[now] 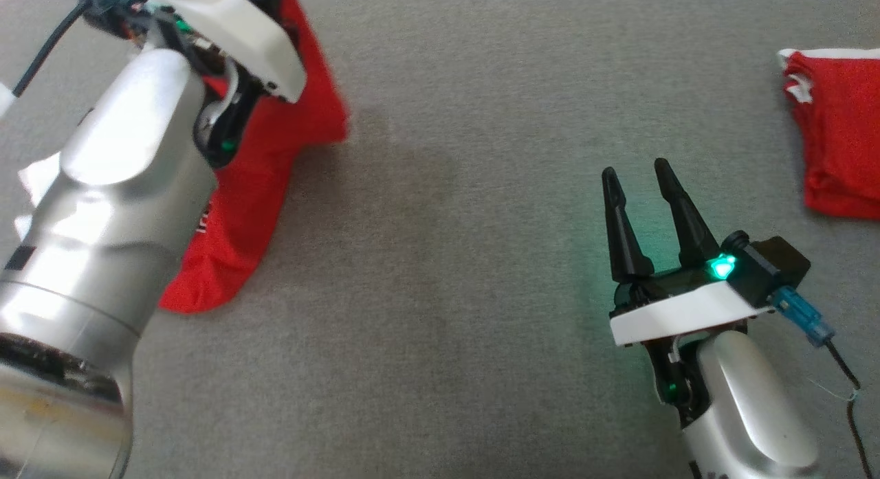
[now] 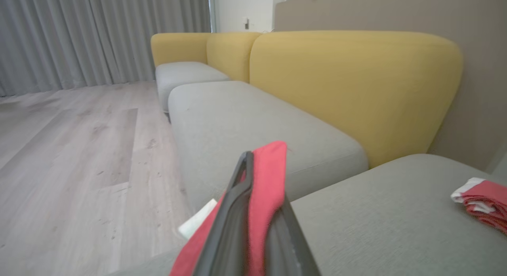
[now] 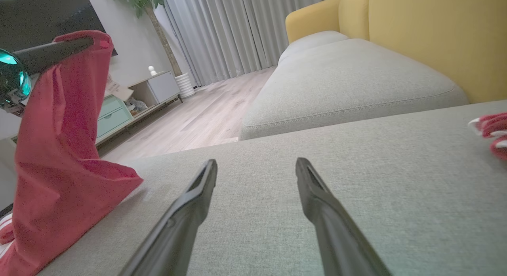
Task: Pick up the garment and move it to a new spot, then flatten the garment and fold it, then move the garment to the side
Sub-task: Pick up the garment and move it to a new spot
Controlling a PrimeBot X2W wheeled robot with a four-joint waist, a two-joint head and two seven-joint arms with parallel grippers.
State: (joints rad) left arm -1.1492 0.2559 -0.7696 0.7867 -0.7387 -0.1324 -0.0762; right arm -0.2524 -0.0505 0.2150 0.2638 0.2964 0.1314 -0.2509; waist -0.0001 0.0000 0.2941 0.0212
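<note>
While the left gripper [image 2: 261,177] pinches the limp red fabric garment [image 1: 261,183] between closed jaws, its lower end rests on the grey woven sofa cushion [image 1: 440,259] at far left. The right gripper [image 1: 636,170] hovers near right, jaws wide and empty.

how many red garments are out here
2. One red garment hangs from the shut left gripper at the left of the cushion, its lower end on it. The other garment lies folded at the right edge. The left arm may hide more.

A yellow backrest [image 2: 348,90] stands behind grey cushions [image 2: 245,121], beside curtains [image 2: 99,34].
</note>
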